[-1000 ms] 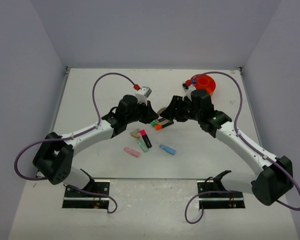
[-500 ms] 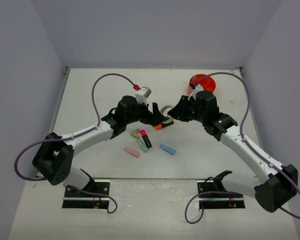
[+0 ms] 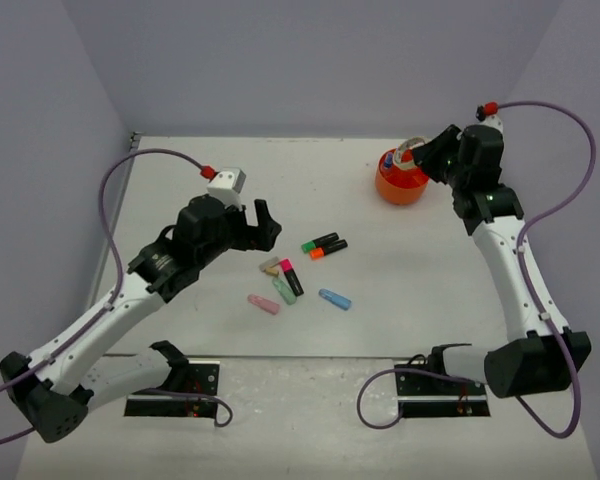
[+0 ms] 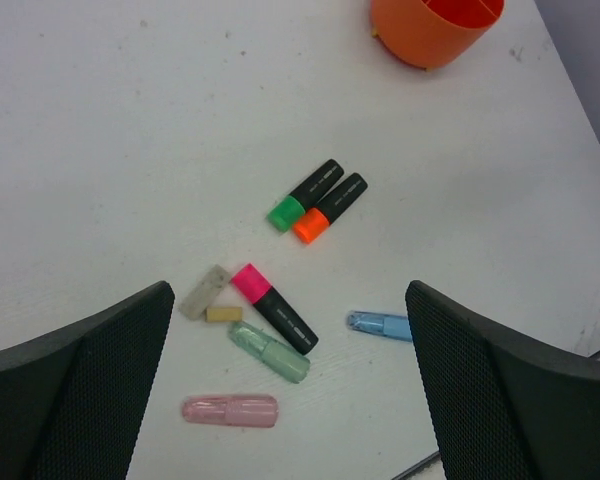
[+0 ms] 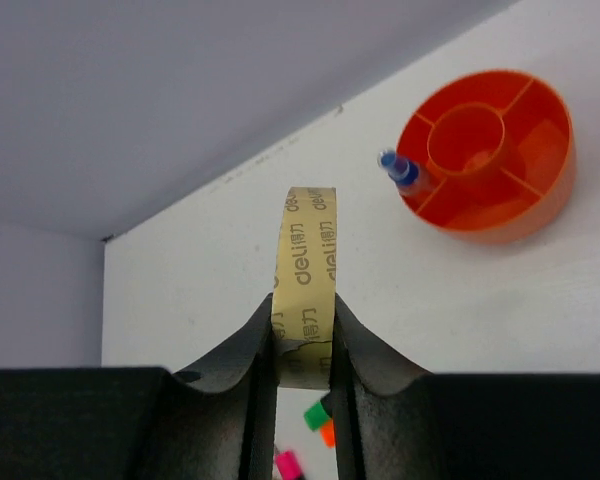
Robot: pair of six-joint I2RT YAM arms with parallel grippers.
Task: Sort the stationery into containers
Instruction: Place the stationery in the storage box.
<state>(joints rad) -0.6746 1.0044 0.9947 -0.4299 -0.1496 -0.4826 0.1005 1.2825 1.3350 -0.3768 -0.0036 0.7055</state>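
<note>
Three highlighters: green-capped (image 4: 305, 196), orange-capped (image 4: 330, 207), pink-capped (image 4: 273, 307). Three pastel markers: pink (image 4: 229, 410), green (image 4: 269, 351), blue (image 4: 379, 325). Two small beige pieces (image 4: 204, 292) (image 4: 223, 314). One roll of yellowish tape (image 5: 306, 270). One small blue-capped bottle (image 5: 402, 172). One round orange tub (image 4: 420, 42). Two black-and-white arms (image 3: 100, 320) (image 3: 515, 270).

A flat white tabletop (image 3: 430, 270), faintly specked and scuffed, sits boxed in by plain pale lavender walls (image 3: 300, 70) on three sides.
</note>
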